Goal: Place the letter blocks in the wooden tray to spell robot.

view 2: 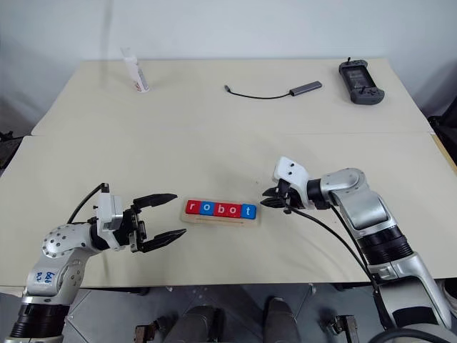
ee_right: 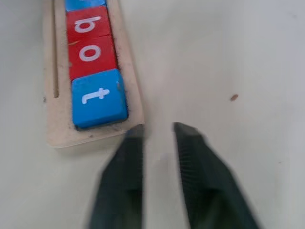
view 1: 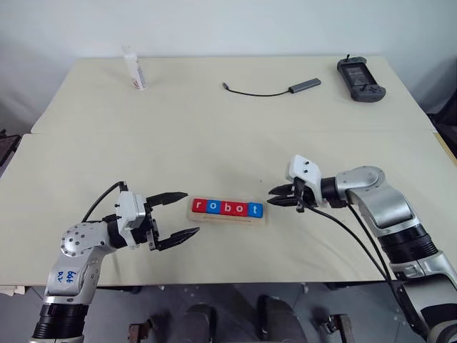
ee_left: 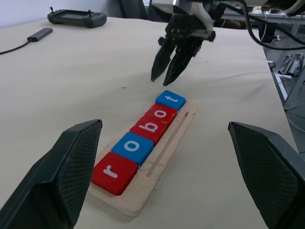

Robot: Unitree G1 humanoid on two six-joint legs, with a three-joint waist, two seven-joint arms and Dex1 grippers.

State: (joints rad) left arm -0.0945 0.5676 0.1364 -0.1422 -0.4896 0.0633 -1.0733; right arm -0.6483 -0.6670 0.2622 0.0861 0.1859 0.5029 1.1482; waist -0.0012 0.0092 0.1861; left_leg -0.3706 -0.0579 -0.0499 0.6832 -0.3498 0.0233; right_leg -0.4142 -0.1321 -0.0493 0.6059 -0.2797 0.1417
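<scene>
Letter blocks [view 1: 228, 208] fill wooden tray [view 1: 228, 217] on beige table [view 1: 214, 136].

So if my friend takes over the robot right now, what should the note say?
Left gripper: open, holding nothing, beside the r end of the wooden tray.
Right gripper: slightly open, holding nothing, just off the t end.
Letter blocks: all five lie in the tray, reading r, o, b, o, t.
Done: the word is spelled.
Left: probably just pull both arms back.

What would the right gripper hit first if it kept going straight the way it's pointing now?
Probably the t end of the wooden tray: the right gripper, slightly open and empty, points down toward it, just short of the blue t block. Depth is uncertain; it might touch bare table first.
</scene>
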